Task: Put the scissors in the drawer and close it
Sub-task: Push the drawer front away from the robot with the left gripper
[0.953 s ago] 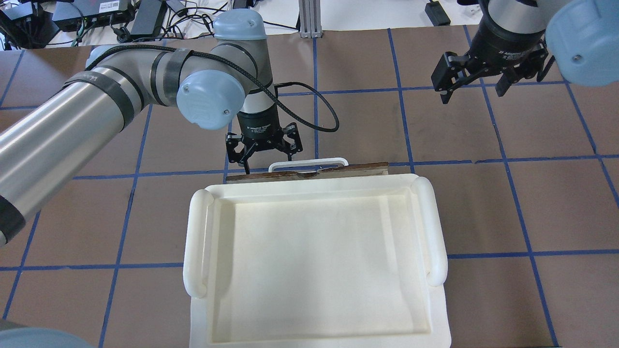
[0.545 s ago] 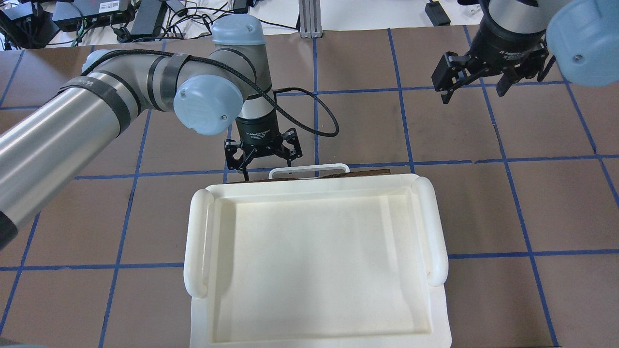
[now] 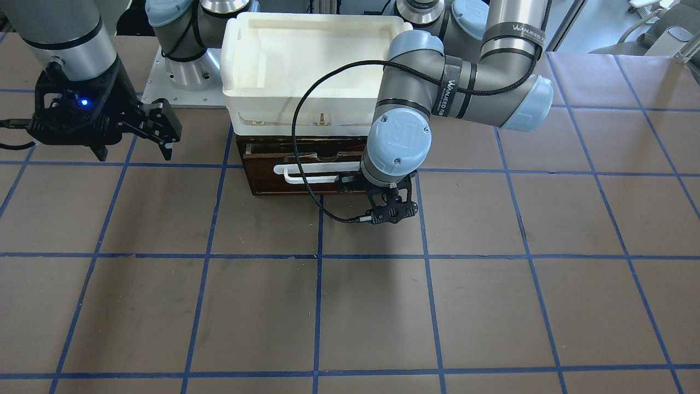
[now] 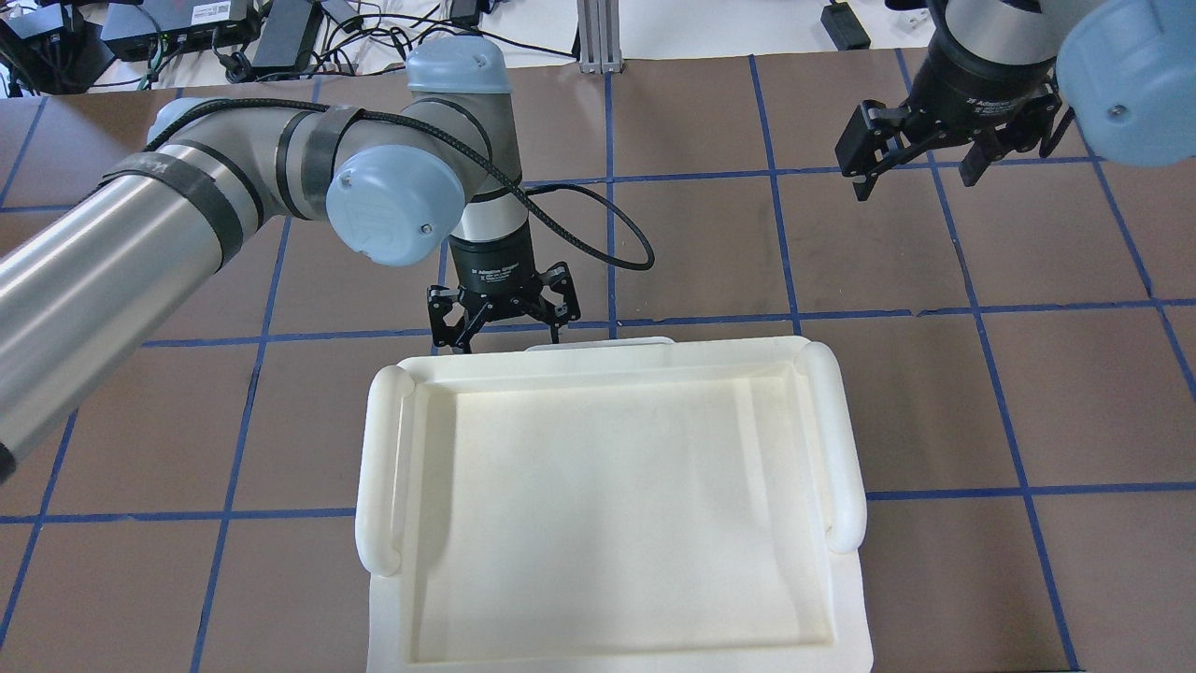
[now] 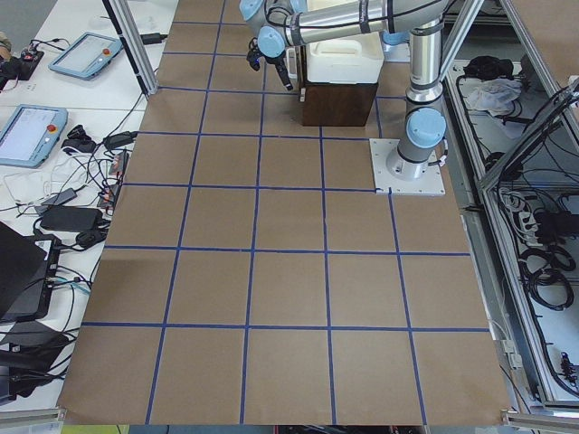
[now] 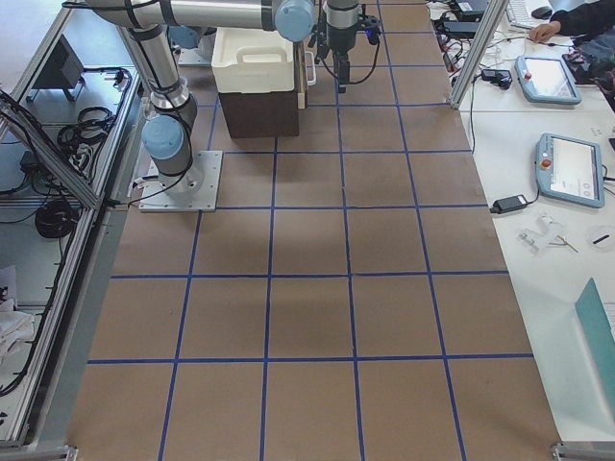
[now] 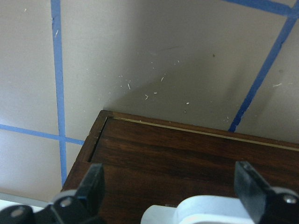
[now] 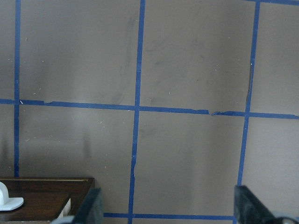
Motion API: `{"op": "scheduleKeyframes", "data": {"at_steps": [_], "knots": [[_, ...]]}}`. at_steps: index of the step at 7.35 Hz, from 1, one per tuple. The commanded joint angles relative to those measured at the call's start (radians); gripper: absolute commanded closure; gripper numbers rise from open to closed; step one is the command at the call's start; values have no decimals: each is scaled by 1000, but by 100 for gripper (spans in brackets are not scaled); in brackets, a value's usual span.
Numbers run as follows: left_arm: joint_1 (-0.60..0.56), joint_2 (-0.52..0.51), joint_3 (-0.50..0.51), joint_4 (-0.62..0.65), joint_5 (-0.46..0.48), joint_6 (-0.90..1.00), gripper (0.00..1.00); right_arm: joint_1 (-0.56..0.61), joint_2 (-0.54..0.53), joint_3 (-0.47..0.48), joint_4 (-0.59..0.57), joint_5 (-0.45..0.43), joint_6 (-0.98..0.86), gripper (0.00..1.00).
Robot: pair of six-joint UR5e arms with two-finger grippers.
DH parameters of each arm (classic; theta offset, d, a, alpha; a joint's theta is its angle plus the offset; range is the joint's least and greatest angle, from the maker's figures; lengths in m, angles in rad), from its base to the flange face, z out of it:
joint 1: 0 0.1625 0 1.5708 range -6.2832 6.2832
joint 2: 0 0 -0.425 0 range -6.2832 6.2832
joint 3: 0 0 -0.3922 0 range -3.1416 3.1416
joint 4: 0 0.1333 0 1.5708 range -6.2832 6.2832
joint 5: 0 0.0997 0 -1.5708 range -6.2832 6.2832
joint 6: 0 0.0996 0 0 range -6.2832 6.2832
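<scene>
The drawer [image 3: 306,183] has a dark brown front and a white bar handle [image 3: 314,171]. It sits pushed almost all the way into the small dark cabinet. In the overhead view only the handle [image 4: 598,343] shows past the tray's edge. My left gripper [image 4: 509,338] is open, right at the drawer front [image 7: 187,154]. One end of the handle [image 7: 210,210] lies between its fingers. My right gripper [image 4: 916,173] is open and empty, well off to the side above the table, and also shows in the front view [image 3: 134,143]. The scissors are hidden.
A large white plastic tray [image 4: 374,467] lies on top of the cabinet and covers it from above. The brown table [image 4: 1028,393] with its blue tape grid spreads around. Cables and power units [image 4: 187,28] lie beyond the far edge.
The drawer front has slid in under the tray's edge, so only its handle still shows from above. My left gripper has moved toward the cabinet with it. The right arm has not moved.
</scene>
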Motion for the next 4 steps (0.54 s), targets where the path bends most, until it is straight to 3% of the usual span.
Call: {"op": "scheduleKeyframes", "data": {"at_steps": [1, 4], "knots": [[-4, 9, -11, -12, 0, -8, 0, 0, 0, 0, -1, 0, -1, 0], [-31, 10, -28, -17, -3, -40, 0, 0, 0, 0, -1, 0, -1, 0]]}}
